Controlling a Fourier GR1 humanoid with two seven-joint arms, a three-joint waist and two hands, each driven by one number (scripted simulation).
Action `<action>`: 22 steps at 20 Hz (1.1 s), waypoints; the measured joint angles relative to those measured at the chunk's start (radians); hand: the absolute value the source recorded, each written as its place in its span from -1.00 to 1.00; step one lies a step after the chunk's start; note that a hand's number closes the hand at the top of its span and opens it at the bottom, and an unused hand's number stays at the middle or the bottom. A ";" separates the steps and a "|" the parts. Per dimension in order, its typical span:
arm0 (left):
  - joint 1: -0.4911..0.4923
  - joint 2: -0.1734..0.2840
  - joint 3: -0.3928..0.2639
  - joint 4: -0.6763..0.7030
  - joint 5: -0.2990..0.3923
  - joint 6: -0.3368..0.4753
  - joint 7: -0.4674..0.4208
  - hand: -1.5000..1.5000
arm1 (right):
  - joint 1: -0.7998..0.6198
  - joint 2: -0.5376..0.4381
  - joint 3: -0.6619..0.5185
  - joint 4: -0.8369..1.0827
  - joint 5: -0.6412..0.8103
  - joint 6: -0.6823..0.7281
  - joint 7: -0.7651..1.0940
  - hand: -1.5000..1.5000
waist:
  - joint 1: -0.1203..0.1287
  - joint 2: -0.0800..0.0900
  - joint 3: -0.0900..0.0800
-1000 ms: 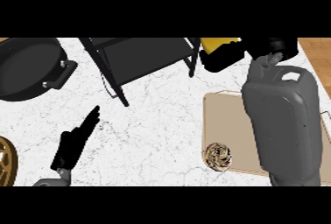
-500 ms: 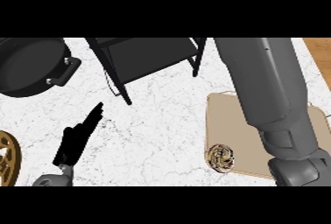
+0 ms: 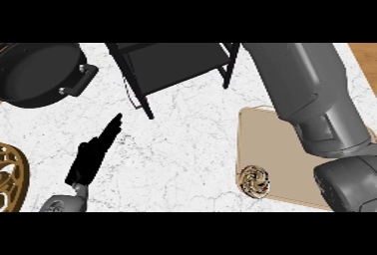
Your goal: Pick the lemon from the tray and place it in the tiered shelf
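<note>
The black tiered shelf stands at the top middle of the counter. A beige tray lies at the right, and no lemon shows on it or anywhere else in view. My right forearm crosses the tray and runs out past the top edge beside the shelf, so the right hand is out of sight. At the lower left my left hand rests open with straight fingers pointing up and right, touching nothing.
A brown patterned round object sits on the tray's near left corner. A black pan fills the top left. Part of a golden trivet shows at the left edge. White marble counter lies between the left hand and the tray.
A second ago the right hand showed at the top edge beside something yellow. The arm has since stretched further up, carrying the hand out of view. The left hand has stayed put.
</note>
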State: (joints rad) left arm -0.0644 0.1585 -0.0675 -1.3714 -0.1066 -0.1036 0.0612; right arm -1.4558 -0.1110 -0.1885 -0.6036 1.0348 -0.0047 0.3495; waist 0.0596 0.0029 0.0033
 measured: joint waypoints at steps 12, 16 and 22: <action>-0.029 -0.011 -0.011 -0.004 -0.002 -0.008 0.005 0.00 | -0.031 -0.013 -0.194 0.119 -0.155 0.031 -0.030 -1.00 | 0.018 -0.007 0.010; -0.031 -0.010 -0.016 -0.002 -0.001 -0.017 0.006 0.00 | -0.016 0.008 -0.318 0.104 -0.274 -0.041 -0.049 -1.00 | 0.034 -0.005 0.007; -0.034 -0.013 -0.025 -0.005 -0.008 -0.019 0.007 0.00 | -0.011 0.052 -0.444 0.100 -0.413 -0.181 -0.165 -1.00 | 0.048 0.006 0.002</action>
State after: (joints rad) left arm -0.0985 0.1455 -0.0930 -1.3768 -0.1151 -0.1223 0.0677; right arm -1.4666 -0.0592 -0.6323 -0.5032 0.6219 -0.1857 0.1846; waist 0.1074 0.0089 0.0049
